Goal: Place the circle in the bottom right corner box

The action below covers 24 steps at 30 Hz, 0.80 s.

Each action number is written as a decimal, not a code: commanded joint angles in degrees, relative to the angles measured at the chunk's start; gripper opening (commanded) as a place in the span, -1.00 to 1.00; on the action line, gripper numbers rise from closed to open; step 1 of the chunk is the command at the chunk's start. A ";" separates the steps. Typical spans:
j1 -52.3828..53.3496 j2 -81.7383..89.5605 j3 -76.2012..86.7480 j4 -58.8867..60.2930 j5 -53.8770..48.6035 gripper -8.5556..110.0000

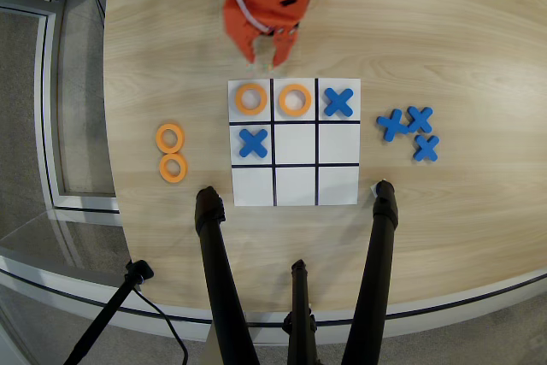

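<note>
The white 3x3 board (295, 164) lies in the middle of the wooden table. Orange rings sit in its top left cell (251, 99) and top middle cell (295, 99). Blue X pieces sit in the top right cell (338, 102) and middle left cell (253, 143). The bottom right corner cell (338, 185) is bare in this view. Two loose orange rings (170, 138) (173, 167) lie on the table left of the board. My orange gripper (267, 57) hangs just beyond the board's top edge, above the top two rings, slightly open and empty.
Three loose blue X pieces (392, 125) (420, 118) (426, 148) lie right of the board. Black tripod legs (214, 262) (380, 245) rise over the table's near edge, close to the board's bottom corners. The table edge curves away at left.
</note>
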 commanded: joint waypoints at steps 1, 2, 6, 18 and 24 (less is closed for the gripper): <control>-1.05 15.73 12.83 2.90 -0.26 -0.68; -1.14 17.84 15.56 3.16 -0.26 -0.70; -0.53 18.90 22.76 2.37 0.35 -0.86; 45.18 21.09 23.91 3.34 3.96 -0.85; 72.77 21.09 23.91 3.34 4.04 -0.86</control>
